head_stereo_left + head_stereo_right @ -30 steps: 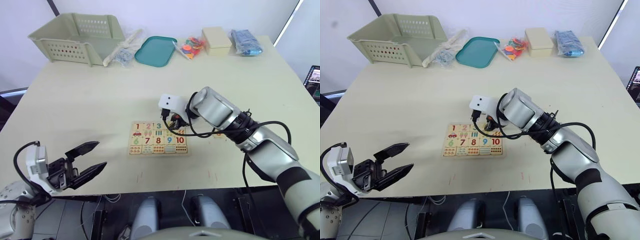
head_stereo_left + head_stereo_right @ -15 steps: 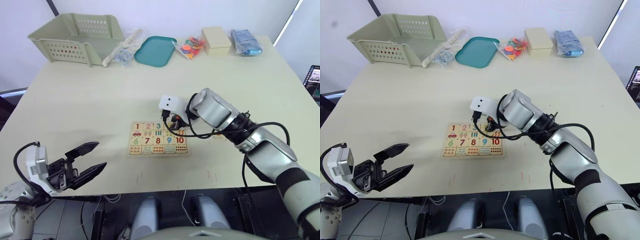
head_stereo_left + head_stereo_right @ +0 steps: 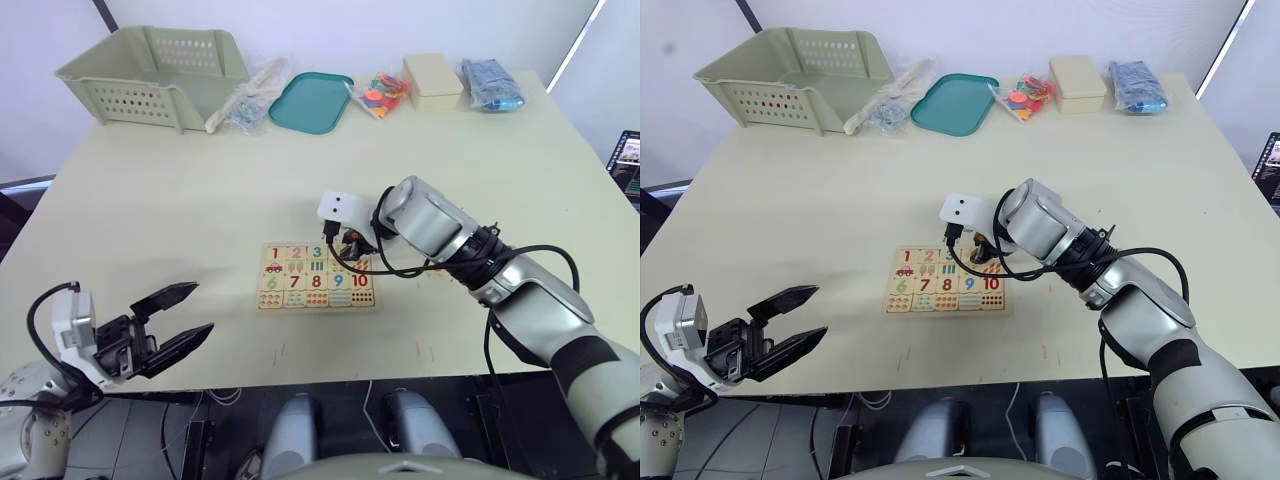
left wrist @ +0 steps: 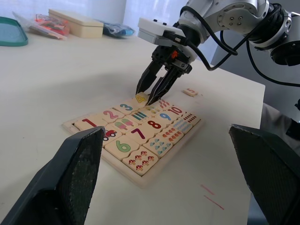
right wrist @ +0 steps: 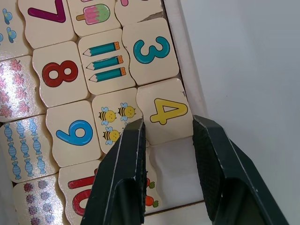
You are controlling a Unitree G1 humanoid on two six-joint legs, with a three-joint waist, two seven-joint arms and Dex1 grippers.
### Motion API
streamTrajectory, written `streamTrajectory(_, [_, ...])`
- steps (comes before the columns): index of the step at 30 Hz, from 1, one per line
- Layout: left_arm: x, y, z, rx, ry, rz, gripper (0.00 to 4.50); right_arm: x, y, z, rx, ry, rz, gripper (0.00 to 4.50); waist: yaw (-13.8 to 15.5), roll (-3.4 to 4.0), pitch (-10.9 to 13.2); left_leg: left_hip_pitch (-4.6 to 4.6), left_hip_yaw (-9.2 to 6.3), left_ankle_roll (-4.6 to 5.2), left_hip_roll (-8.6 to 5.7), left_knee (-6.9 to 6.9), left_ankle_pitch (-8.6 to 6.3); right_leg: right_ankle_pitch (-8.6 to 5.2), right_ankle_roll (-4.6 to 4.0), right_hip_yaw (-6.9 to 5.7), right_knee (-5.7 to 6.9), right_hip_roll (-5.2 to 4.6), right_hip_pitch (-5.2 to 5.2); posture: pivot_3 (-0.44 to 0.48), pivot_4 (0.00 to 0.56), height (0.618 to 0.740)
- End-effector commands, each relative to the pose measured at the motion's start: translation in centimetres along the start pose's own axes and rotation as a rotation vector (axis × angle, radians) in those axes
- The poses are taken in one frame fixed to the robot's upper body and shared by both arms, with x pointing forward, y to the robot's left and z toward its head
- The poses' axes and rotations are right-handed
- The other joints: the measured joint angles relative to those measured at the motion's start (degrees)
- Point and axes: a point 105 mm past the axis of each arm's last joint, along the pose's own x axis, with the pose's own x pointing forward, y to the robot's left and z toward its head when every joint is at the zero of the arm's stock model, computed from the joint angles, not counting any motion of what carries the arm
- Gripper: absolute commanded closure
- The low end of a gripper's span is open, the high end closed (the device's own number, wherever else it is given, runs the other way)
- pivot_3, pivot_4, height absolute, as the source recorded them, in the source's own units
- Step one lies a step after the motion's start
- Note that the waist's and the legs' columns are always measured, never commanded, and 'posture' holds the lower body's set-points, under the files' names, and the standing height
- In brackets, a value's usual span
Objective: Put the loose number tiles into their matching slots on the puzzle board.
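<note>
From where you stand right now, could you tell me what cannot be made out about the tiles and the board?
- The 4 tile: whether it sits flush in its slot; the right gripper straddles its edge, right wrist view.
- The 5 tile: too small to read surely, left wrist view.
- The puzzle board: its far right corner is hidden by the right arm, eye views.

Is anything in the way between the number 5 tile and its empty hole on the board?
Yes, the right gripper stands between them. The 5 tile lies on the table beyond the puzzle board, and the gripper's fingers are closed on the 4 tile beside the empty slot.
</note>
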Motion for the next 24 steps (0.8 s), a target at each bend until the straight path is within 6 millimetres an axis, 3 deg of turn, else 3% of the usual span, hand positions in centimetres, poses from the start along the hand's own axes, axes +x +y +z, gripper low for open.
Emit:
streamTrajectory(1, [0.17,-0.17,0.62,0.028,-0.014,-0.017,0.00,-0.29,-0.02,0.39,-0.015,-0.019,-0.004,3.61,0.00,0.00,0.00,0.00,0.00,0.00,0.00,0.00,0.00,0.00,0.00,0.00,0.00,0.00,0.00,0.000,0.150,0.740])
streamTrajectory(15, [0.17,-0.04,0.71,0.028,-0.013,-0.024,0.00,-0.29,0.18,0.45,-0.016,-0.028,0.001,3.61,0.00,0.00,0.00,0.00,0.00,0.00,0.00,-0.01,0.00,0.00,0.00,0.00,0.00,0.00,0.00,0.000,0.150,0.740])
streamTrajectory(17, [0.12,-0.01,0.71,0.029,-0.011,-0.025,0.00,-0.30,0.18,0.41,-0.016,-0.029,0.001,2.50,0.00,0.00,0.00,0.00,0.00,0.00,0.00,-0.01,0.00,0.00,0.00,0.00,0.00,0.00,0.00,0.000,0.150,0.740])
streamTrajectory(20, [0.10,0.05,0.73,0.030,-0.009,-0.025,0.00,-0.31,0.19,0.39,-0.018,-0.029,0.002,1.34,-0.01,0.00,0.00,0.00,-0.01,0.00,0.00,-0.01,0.00,0.00,0.00,0.00,0.00,0.00,0.00,0.000,0.150,0.740])
streamTrajectory(21, [0.10,0.07,0.75,0.030,-0.009,-0.025,0.00,-0.32,0.19,0.41,-0.018,-0.030,0.002,0.26,-0.01,0.00,0.00,0.00,0.00,0.00,0.00,-0.01,0.00,0.00,0.00,0.00,0.00,-0.01,0.00,0.000,0.150,0.740])
streamTrajectory(24, [0.16,0.13,0.79,0.029,-0.009,-0.026,0.00,-0.55,-0.08,0.44,-0.023,-0.039,-0.016,0.07,-0.01,0.00,0.00,0.00,-0.01,0.00,0.00,-0.01,0.00,0.00,0.00,0.00,0.00,-0.01,0.00,0.000,0.150,0.740])
